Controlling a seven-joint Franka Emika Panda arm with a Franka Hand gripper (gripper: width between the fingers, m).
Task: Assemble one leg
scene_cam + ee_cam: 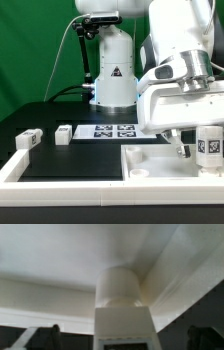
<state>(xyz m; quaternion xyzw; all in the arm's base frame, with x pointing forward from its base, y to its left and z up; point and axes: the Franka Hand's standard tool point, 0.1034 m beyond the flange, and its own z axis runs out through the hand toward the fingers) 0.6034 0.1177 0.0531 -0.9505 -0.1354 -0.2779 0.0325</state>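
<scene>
1. The small chunky white plastic leg [209, 145] stands upright directly beneath the white two-finger hand [193, 150], between its fingers.
2. The hand is partly open. In the wrist view a dark finger [42, 338] shows on either side of the leg [125, 308], each with a gap, so it grips nothing.
3. The leg is at the corner of the big flat white square panel [150, 160], on the exterior view's right, above the black desk [55, 115].
4. Its square body bears a black-and-white square tag. The end toward the panel is a smooth rounded cylinder.
</scene>
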